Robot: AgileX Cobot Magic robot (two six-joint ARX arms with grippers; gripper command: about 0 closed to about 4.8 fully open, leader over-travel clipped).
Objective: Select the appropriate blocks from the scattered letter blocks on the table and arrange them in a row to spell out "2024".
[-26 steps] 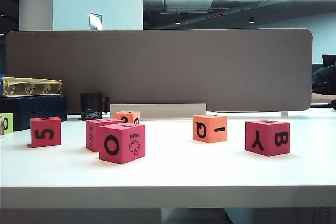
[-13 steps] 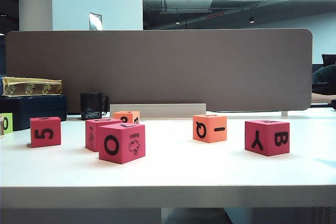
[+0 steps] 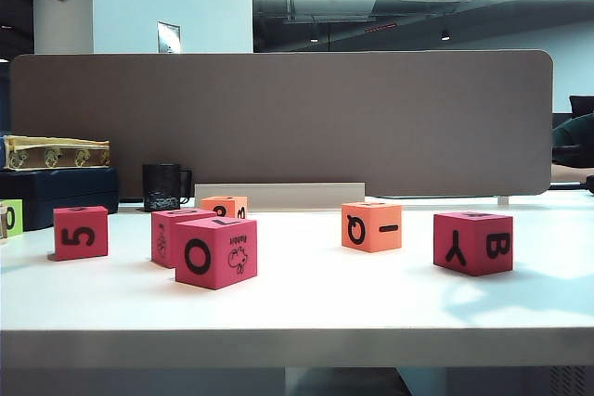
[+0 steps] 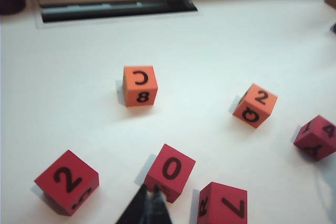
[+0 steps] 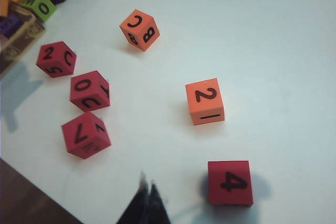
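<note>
Six letter blocks stand scattered on the white table (image 3: 371, 317). In the left wrist view my left gripper (image 4: 152, 196) hangs shut and empty, its tips just over the near edge of a red block with 0 on top (image 4: 170, 170). Beside it are a red 2 (image 4: 67, 181), a red 7 (image 4: 222, 203), an orange C/8 block (image 4: 139, 85), an orange 2 (image 4: 255, 105) and a red 4 (image 4: 315, 137). My right gripper (image 5: 147, 186) is shut and empty above bare table, beside the red 4 (image 5: 229, 182) and near the orange 2 (image 5: 205, 100). Only my left gripper shows in the exterior view.
A grey-brown partition (image 3: 278, 118) closes off the table's far side, with a cable slot (image 4: 115, 9) at its foot. A black mug (image 3: 163, 186) and stacked boxes (image 3: 56, 173) stand at the back left. A tray with a green block (image 5: 39, 4) lies at the table's side.
The blocks have not moved. A dark piece of my left gripper has come into the exterior view's top left corner, and a faint shadow has spread over the table at the right.
</note>
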